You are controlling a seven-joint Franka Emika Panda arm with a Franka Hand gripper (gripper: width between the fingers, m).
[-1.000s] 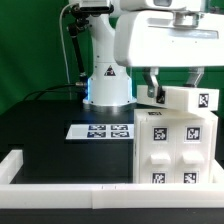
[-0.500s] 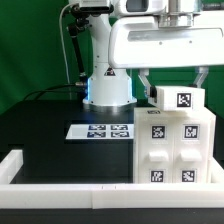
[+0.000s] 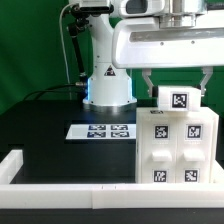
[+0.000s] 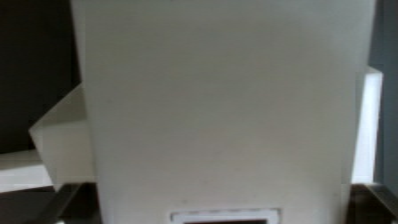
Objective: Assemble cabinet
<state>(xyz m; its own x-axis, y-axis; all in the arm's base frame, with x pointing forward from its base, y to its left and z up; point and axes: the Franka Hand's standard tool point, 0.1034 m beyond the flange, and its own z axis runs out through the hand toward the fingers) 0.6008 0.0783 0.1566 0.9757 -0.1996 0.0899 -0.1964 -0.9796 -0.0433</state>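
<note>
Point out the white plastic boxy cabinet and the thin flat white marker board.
white plastic boxy cabinet (image 3: 175,153): exterior view, front face between the tags.
thin flat white marker board (image 3: 100,130): exterior view, its printed middle.

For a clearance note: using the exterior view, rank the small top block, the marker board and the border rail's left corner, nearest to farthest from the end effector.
1. small top block: atop the cabinet, between the fingers of the end effector.
2. marker board: on the table, exterior view's left of the cabinet.
3. rail corner: at the exterior view's far left.
</note>
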